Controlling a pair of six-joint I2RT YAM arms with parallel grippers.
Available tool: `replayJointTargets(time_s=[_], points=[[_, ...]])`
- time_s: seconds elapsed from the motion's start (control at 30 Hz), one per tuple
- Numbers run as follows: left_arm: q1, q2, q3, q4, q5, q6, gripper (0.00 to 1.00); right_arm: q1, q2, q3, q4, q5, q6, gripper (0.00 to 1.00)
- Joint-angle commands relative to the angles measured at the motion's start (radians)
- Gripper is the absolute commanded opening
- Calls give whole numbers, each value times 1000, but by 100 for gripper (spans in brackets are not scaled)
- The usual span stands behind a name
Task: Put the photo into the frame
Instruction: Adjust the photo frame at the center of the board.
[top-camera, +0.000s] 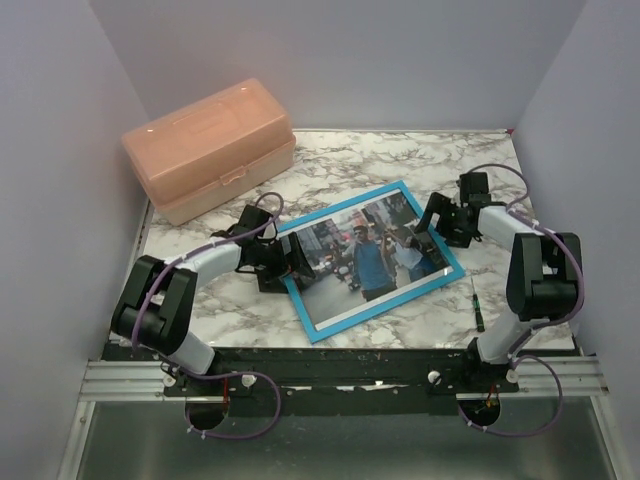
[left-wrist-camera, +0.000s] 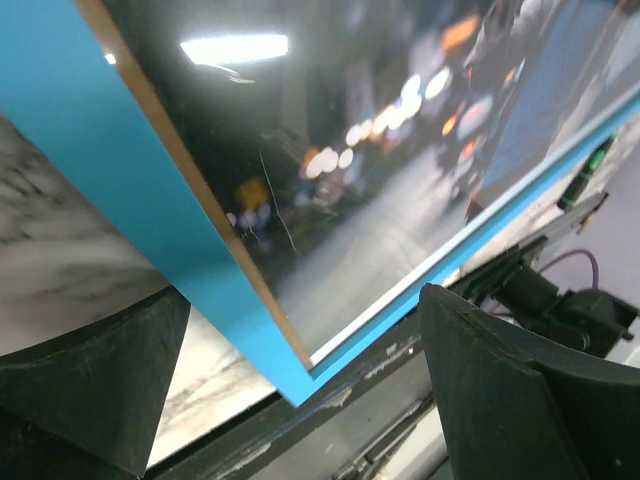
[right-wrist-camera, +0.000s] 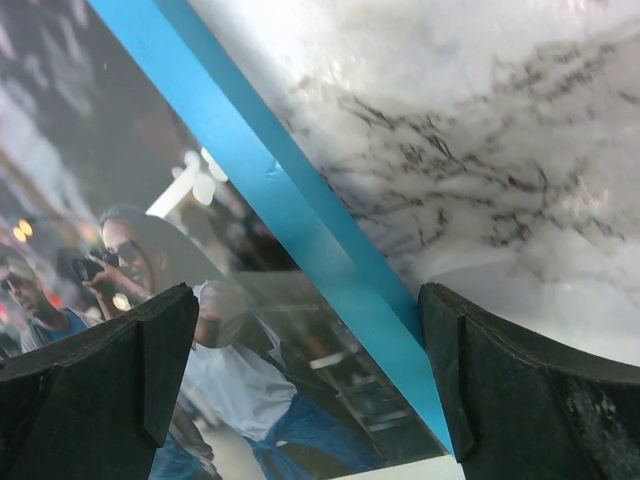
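The frame (top-camera: 390, 306) lies blue face up on the marble table, with the photo (top-camera: 365, 255) showing inside it, picture side up. My left gripper (top-camera: 290, 262) is open at the frame's left end. In the left wrist view the frame's blue rail (left-wrist-camera: 130, 200) and glossy photo (left-wrist-camera: 340, 180) fill the space above my open gripper (left-wrist-camera: 300, 400), and a frame corner sits between the jaws. My right gripper (top-camera: 428, 232) is open at the frame's right end. In the right wrist view my gripper (right-wrist-camera: 305, 385) straddles the blue rail (right-wrist-camera: 290, 200), beside the photo (right-wrist-camera: 120, 200).
A closed peach plastic box (top-camera: 210, 148) stands at the back left. A small dark tool with a green tip (top-camera: 477, 305) lies at the front right, near the right arm's base. Walls enclose the table (top-camera: 440, 160) on three sides.
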Motion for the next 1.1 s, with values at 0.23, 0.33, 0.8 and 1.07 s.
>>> replayJointTargets(time_s=[0.23, 0.33, 0.8, 1.07], points=[[25, 205, 375, -112, -140, 135, 96, 15, -193, -232, -104, -132, 108, 100], [25, 250, 421, -128, -132, 142, 96, 17, -221, -267, -105, -97, 113, 100], [25, 187, 331, -138, -184, 140, 98, 16, -182, -209, -118, -26, 112, 100], [25, 116, 365, -266, -536, 124, 98, 16, -262, -233, -143, 82, 144, 100]])
